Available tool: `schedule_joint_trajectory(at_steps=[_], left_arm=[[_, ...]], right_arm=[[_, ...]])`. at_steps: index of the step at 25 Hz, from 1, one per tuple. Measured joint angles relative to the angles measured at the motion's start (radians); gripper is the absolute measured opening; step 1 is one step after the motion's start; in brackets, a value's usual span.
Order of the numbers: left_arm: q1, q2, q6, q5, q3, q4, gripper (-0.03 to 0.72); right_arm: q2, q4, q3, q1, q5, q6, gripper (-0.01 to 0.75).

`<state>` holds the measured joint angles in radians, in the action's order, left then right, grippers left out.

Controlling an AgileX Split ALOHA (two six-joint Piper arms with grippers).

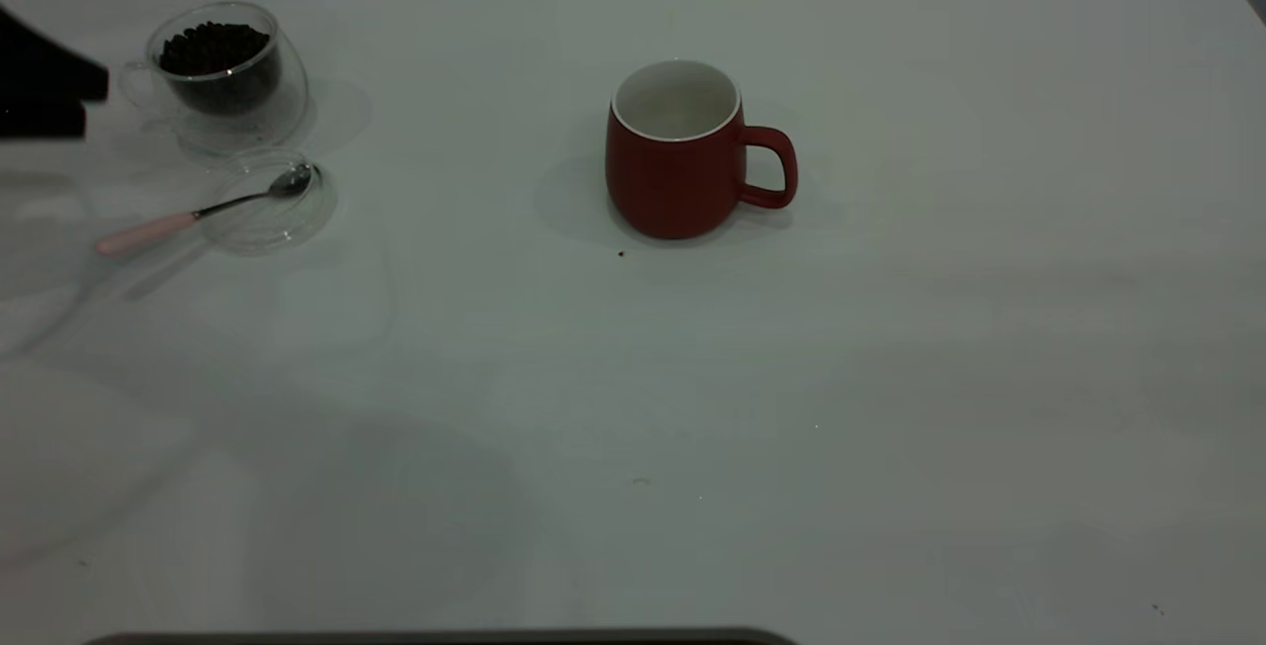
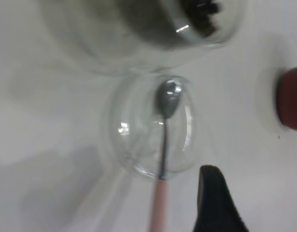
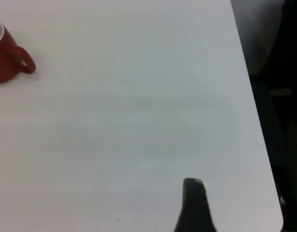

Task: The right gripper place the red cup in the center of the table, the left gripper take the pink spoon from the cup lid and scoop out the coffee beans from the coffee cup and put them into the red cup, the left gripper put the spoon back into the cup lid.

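The red cup (image 1: 673, 180) stands upright and empty mid-table (image 1: 890, 378), handle to the right; it also shows as red cup (image 2: 290, 99) and red cup (image 3: 3, 58). At the far left the coffee cup (image 1: 223, 71) holds coffee beans (image 1: 213, 46). In front of it lies the cup lid (image 1: 297, 220) with the pink spoon (image 1: 198, 215), bowl inside, handle jutting out. My left gripper (image 1: 89, 101) hovers at the left edge, open and empty. In the left wrist view that gripper (image 2: 257, 205) is beside the spoon (image 2: 163, 145), lid (image 2: 134, 140) and coffee cup (image 2: 153, 29). My right gripper (image 3: 194, 205) hangs far from the red cup.
The table's right edge (image 3: 257, 121) drops to dark floor in the right wrist view. A tiny dark speck (image 1: 621, 253) lies just in front of the red cup. A dark strip (image 1: 445, 637) lines the near edge.
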<state>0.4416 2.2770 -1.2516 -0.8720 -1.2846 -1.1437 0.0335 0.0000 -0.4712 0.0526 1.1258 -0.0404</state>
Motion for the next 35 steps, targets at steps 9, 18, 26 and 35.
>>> schedule_joint_trajectory(at_steps=[9,18,26,35], left_arm=[[-0.227,-0.316,0.402,0.079,0.000,0.338,0.484],[-0.387,-0.487,1.069,-0.111,0.001,0.910,0.484],[-0.402,-0.570,1.352,-0.298,0.002,1.116,0.480],[-0.402,-0.767,1.282,-0.298,0.104,1.025,0.480]], right_arm=[[0.000,0.000,0.000,0.000,0.000,0.000,0.591],[0.000,0.000,0.000,0.000,0.000,0.000,0.591],[0.000,0.000,0.000,0.000,0.000,0.000,0.591],[0.000,0.000,0.000,0.000,0.000,0.000,0.591]])
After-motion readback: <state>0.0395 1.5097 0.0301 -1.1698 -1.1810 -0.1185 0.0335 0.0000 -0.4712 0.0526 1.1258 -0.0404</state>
